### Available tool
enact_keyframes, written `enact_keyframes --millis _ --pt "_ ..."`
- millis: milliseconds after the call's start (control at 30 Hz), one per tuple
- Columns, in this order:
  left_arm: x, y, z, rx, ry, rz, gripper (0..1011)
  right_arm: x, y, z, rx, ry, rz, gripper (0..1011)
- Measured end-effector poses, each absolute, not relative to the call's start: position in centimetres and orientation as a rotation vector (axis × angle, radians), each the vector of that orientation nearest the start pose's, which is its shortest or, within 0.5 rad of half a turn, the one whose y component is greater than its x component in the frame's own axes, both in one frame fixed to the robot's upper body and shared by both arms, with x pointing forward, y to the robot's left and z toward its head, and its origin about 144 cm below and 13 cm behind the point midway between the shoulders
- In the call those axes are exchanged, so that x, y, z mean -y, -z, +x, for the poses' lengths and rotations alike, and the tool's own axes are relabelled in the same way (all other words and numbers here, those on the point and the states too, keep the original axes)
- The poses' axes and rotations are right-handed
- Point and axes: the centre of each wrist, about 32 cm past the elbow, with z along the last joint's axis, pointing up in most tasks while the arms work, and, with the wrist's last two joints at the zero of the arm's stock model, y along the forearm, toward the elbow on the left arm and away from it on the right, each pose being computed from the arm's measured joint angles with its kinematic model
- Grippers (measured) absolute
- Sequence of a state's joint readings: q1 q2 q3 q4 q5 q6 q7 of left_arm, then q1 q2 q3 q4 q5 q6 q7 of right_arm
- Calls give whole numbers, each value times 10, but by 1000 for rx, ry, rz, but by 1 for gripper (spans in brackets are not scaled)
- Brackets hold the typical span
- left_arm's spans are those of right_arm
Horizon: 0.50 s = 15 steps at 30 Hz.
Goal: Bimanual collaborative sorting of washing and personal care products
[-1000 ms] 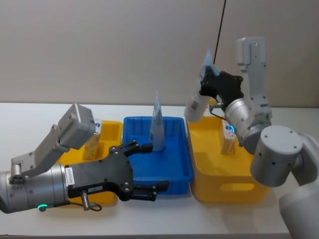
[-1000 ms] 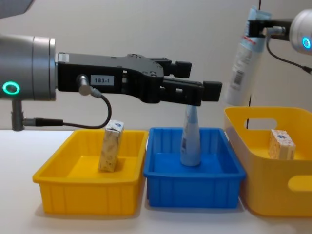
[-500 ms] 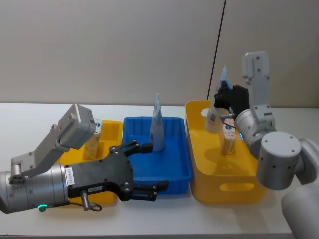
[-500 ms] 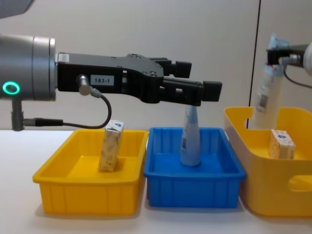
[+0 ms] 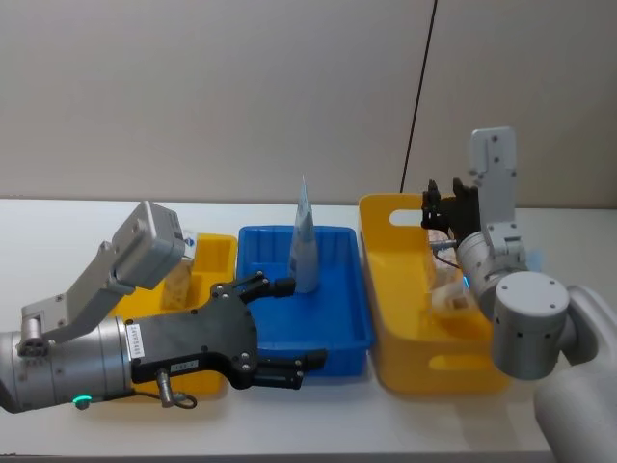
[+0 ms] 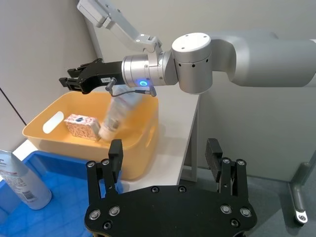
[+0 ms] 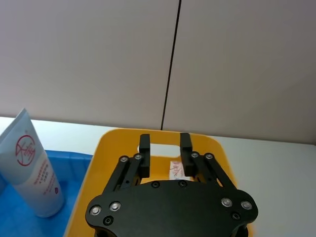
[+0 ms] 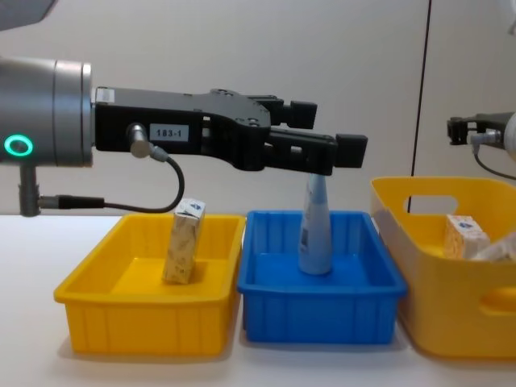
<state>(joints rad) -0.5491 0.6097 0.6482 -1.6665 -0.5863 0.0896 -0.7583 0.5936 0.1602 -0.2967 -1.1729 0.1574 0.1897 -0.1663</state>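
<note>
A pale blue-white tube (image 5: 305, 241) (image 8: 314, 227) (image 7: 34, 173) stands upright in the blue tray (image 5: 349, 326) (image 8: 322, 316). One cream floral carton (image 8: 184, 240) stands in the yellow tray (image 8: 137, 324). Another carton (image 8: 465, 234) (image 6: 81, 126) lies in the big yellow basket (image 5: 386, 289) (image 8: 435, 310), and a second tube (image 6: 116, 118) (image 8: 500, 247) tips over beside it, blurred. My right gripper (image 5: 442, 204) (image 7: 164, 148) (image 6: 74, 83) hangs open above the basket, holding nothing. Hovering over the blue tray's front, my left gripper (image 5: 294, 325) (image 6: 164, 158) (image 8: 334, 133) is open with nothing in it.
The three containers stand side by side on a white table (image 5: 58, 231), with the yellow tray on the left, the blue tray in the middle and the basket on the right. A grey wall runs behind them. The table runs on past the basket.
My right gripper carried the second tube down over the basket and let it go; the tube now falls inside. The left arm has not moved.
</note>
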Motion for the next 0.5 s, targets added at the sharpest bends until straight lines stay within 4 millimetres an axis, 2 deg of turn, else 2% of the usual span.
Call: enact_keyframes --millis 100,300,500 --pt "-219 -1292 529 212 -250 98 1001 207 -1241 612 92 1561 -121 375" --pt "-219 -1292 529 212 -250 98 1001 205 -1238 614 89 1573 -69 607" --pt "-219 -1292 529 212 -250 98 1001 205 -1240 613 72 1549 -20 785"
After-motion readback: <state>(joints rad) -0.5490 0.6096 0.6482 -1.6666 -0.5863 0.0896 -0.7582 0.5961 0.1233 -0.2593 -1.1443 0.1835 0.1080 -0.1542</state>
